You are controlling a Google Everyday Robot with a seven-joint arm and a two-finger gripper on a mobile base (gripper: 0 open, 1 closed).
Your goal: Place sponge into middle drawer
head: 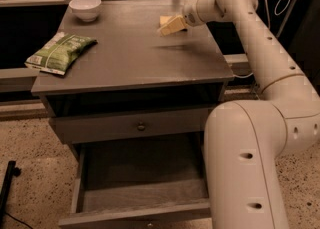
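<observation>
The pale-yellow sponge (163,20) lies on the far right part of the grey cabinet top (135,58). My gripper (170,27) reaches in from the right and is right at the sponge, covering its front right part. Whether it touches the sponge does not show. The middle drawer (145,173) is pulled open low at the front, with a dark flat floor and nothing in it. My white arm (250,163) stands along its right side.
A white bowl (85,8) stands at the far left corner of the top. A green snack bag (60,52) lies at the left edge. A closed drawer front with a small round knob (141,126) is above the open drawer. The floor is speckled.
</observation>
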